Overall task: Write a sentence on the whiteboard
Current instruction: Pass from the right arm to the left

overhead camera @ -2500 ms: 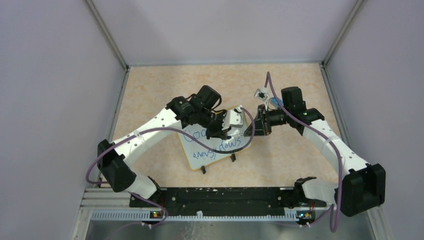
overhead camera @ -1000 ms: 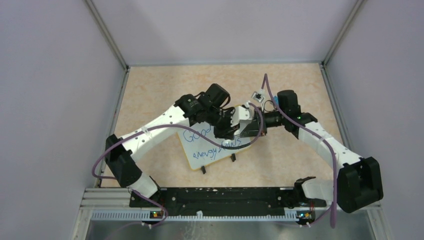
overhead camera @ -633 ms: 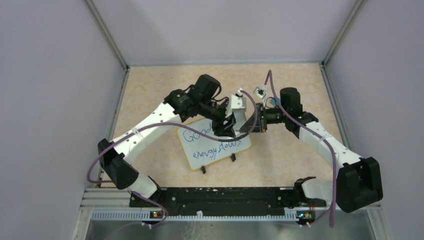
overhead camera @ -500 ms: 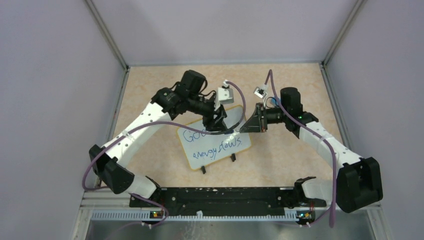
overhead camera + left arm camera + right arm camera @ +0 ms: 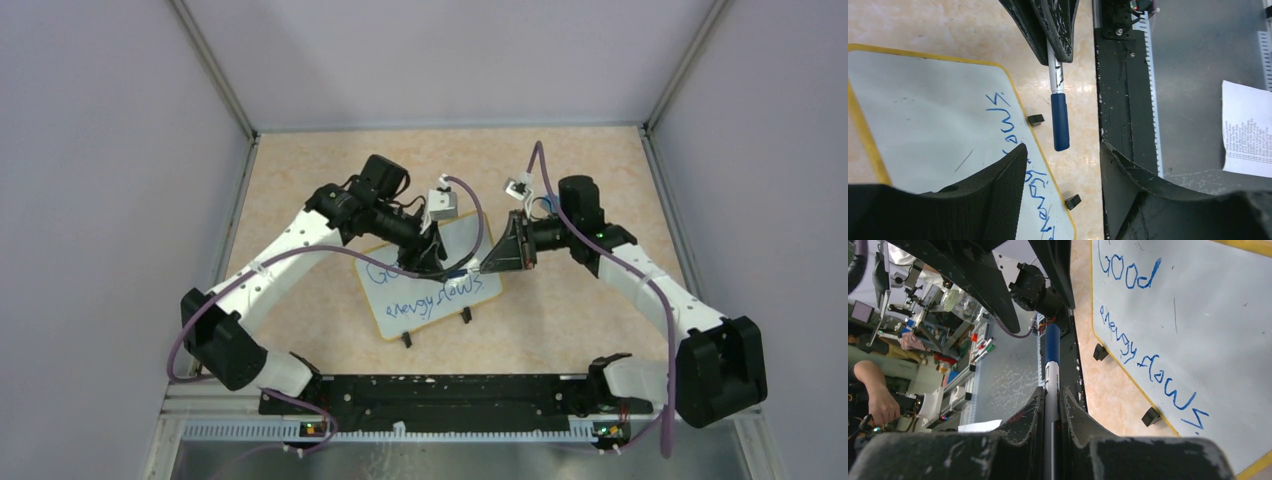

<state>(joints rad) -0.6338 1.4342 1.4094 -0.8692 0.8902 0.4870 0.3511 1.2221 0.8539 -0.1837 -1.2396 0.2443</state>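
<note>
One marker [image 5: 1052, 365], pinched in the right end effector [image 5: 1052, 392], is made out in all three views; the left end effector [image 5: 1062, 150] is spread. One whiteboard [image 5: 1198, 315] bearing the two-line sentence [image 5: 1148, 367] is counted.

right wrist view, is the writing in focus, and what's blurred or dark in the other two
Right wrist view: the sentence is crisp on the whiteboard, the right fingers soft and dark. Left wrist view: the marker is sharp, the left fingers dark in the foreground. Top external view: even light, faint shadows.
</note>
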